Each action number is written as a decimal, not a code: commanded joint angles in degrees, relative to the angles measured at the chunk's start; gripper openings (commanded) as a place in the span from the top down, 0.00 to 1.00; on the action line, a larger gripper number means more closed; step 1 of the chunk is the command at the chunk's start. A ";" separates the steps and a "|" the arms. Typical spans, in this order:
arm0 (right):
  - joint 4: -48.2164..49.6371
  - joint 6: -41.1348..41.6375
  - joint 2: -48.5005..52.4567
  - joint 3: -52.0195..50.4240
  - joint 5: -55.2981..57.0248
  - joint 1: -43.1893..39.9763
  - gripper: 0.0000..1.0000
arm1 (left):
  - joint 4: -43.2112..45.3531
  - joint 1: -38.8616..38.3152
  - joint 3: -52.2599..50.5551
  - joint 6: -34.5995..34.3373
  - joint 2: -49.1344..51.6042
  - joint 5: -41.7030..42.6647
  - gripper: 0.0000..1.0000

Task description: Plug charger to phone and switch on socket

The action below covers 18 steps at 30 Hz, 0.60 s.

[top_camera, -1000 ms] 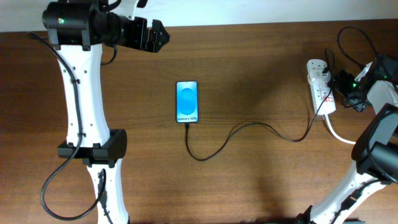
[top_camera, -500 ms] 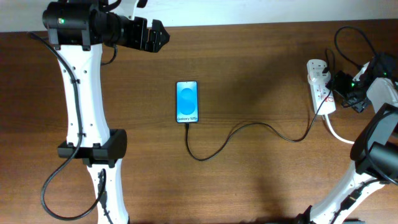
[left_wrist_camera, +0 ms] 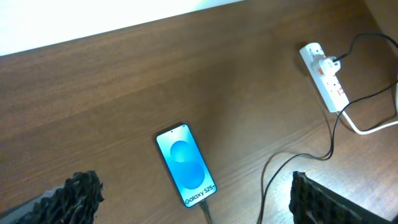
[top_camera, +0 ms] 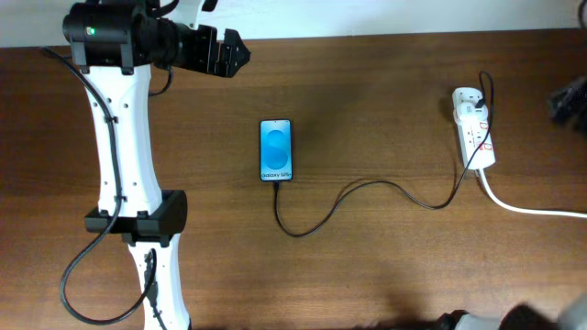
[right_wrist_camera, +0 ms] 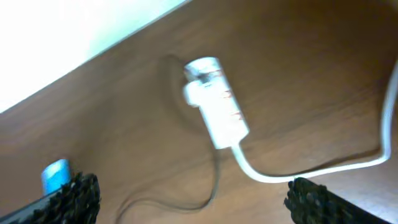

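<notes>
The phone lies screen-up mid-worktop, and the charger, a thin black cable, appears seated in its text end and runs right to the white socket. Both my hands are released and empty: the left hand is far off and the right hand hangs above the socket in a blurred view. I judge switching is the step in hand, and since I cannot tell the switch's state, the next move calls for a right fingertip pressing the red switch.

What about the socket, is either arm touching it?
No, overhead shows only the charger and a white cord attached to the socket.
</notes>
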 commanded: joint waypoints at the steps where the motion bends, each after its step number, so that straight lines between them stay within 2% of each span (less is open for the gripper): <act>1: -6.08 -5.09 -10.12 0.63 -9.25 3.67 0.02 | -0.07 0.17 0.79 0.13 -0.76 0.17 0.00; 4: -17.31 -5.09 -17.27 0.63 -8.74 5.20 0.02 | -0.07 0.17 0.79 0.13 -0.76 0.17 0.01; 6: -20.94 -5.09 -19.04 0.57 -2.91 5.20 0.02 | -0.09 0.17 0.79 0.13 -0.76 0.17 0.01; 8: -20.94 -5.11 -19.21 0.57 -1.95 5.20 0.02 | -0.09 0.17 0.79 0.13 -0.76 0.17 0.01; 11: -20.63 -14.93 -19.50 -0.76 -8.90 5.42 0.02 | -0.07 0.17 0.79 0.13 -0.76 0.17 0.01; 12: -17.75 -14.97 -21.27 -3.28 -8.66 7.50 0.02 | -0.09 0.17 0.79 0.13 -0.76 0.17 0.01; 14: -2.45 -14.97 -27.54 -13.77 -4.20 16.06 0.02 | -0.09 0.17 0.79 0.13 -0.76 0.17 0.01; 16: 13.44 -14.97 -35.56 -28.09 -0.98 22.29 0.02 | -0.09 0.17 0.79 0.13 -0.76 0.17 0.01; 18: 34.58 -14.97 -45.18 -46.56 -0.63 25.40 0.02 | -0.07 0.17 0.79 0.13 -0.76 0.17 0.00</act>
